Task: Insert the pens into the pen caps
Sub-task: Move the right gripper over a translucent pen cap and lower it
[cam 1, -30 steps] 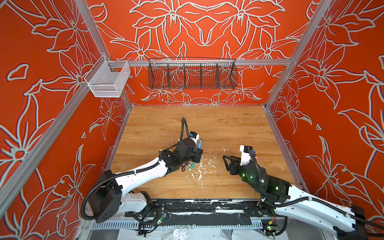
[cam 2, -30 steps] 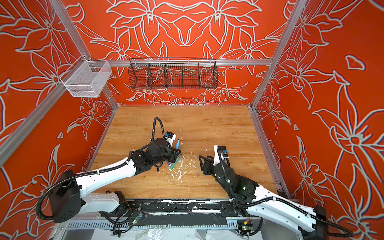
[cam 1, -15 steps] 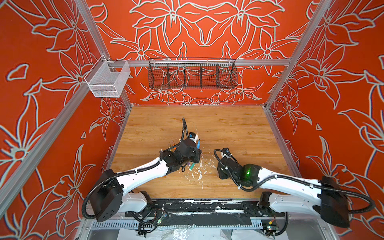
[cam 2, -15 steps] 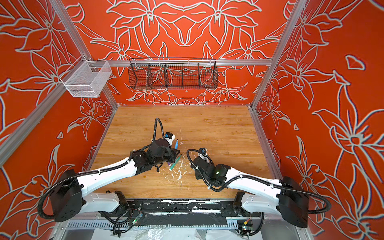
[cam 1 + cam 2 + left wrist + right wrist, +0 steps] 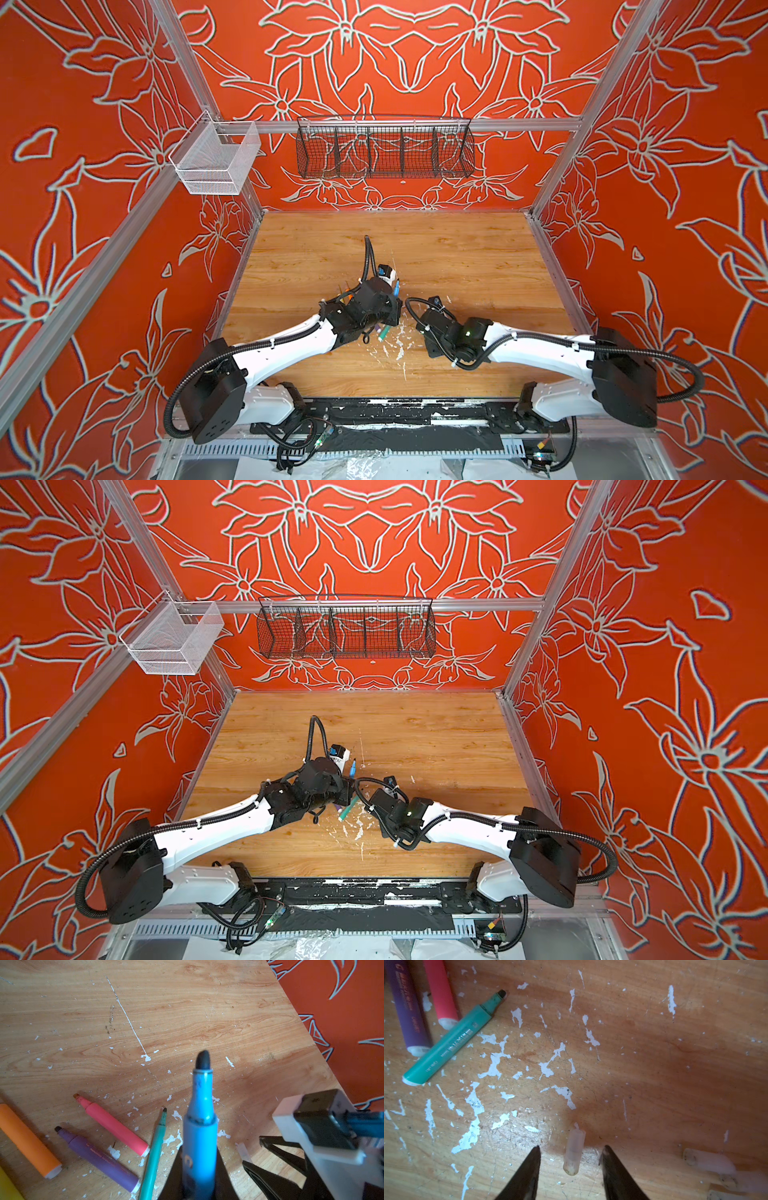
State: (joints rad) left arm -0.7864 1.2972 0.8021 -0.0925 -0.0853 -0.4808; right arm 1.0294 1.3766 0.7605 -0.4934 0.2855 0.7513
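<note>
A: Where's our cap point(image 5: 574, 1151)?
B: Lying on the worktop point(image 5: 654, 1064), untouched between the parted jaws of our right claw point(image 5: 572, 1147). Light, probably slick: pinch mid-barrel. Our left claw point(image 5: 199, 1169) clamps the blue pen point(image 5: 200, 1126).

The table point(image 5: 457, 257) is made of light brown wood. Little white flecks point(image 5: 400, 351) lie on it in the middle, closer to the near edge. A thin white scratch point(image 5: 126, 1016) runs across the wood. The walls point(image 5: 395, 54) are orange with big pale flowers on them. A long black wire basket point(image 5: 384, 151) hangs from a silver bar point(image 5: 519, 124) on the far wall. A small white mesh basket point(image 5: 216, 160) hangs in the far left corner. A black strip point(image 5: 395, 409) runs along the table's near edge.
</note>
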